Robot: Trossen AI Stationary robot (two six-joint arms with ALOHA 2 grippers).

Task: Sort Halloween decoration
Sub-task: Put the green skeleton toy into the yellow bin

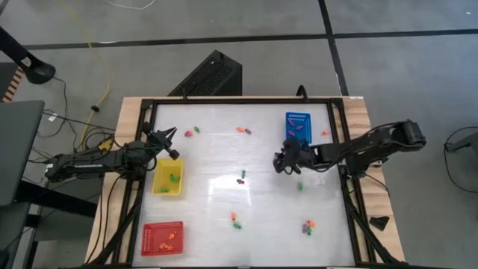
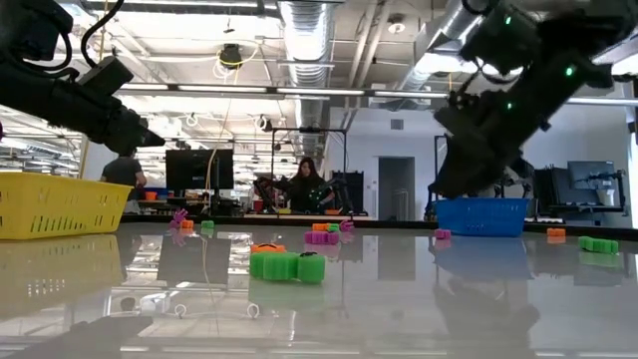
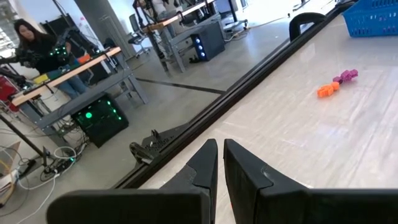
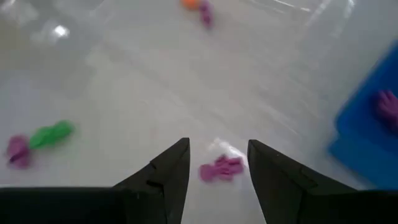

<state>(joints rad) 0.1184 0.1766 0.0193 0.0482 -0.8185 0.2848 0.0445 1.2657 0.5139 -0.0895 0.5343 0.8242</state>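
Note:
Small orange, green and purple decoration pieces lie scattered on the white table [image 1: 216, 161]. In the right wrist view my right gripper [image 4: 217, 149] is open just above the table, near the blue tray [image 1: 297, 127]. A purple piece [image 4: 221, 168] lies on the table between its fingertips, apart from both. My left gripper [image 1: 170, 142] hovers over the table past the far end of the yellow tray [image 1: 168, 178]. Its fingers [image 3: 220, 149] are shut on nothing. An orange and purple pair [image 3: 336, 84] lies farther off. The red tray [image 1: 162, 237] holds orange pieces.
Other pieces lie at mid-table [image 1: 241, 178], near the front [image 1: 235, 220] and front right [image 1: 308, 226]. A green piece [image 4: 53, 134] and a purple piece [image 4: 17, 149] lie beside my right gripper. A black frame [image 1: 340, 134] borders the table. People sit at desks beyond it.

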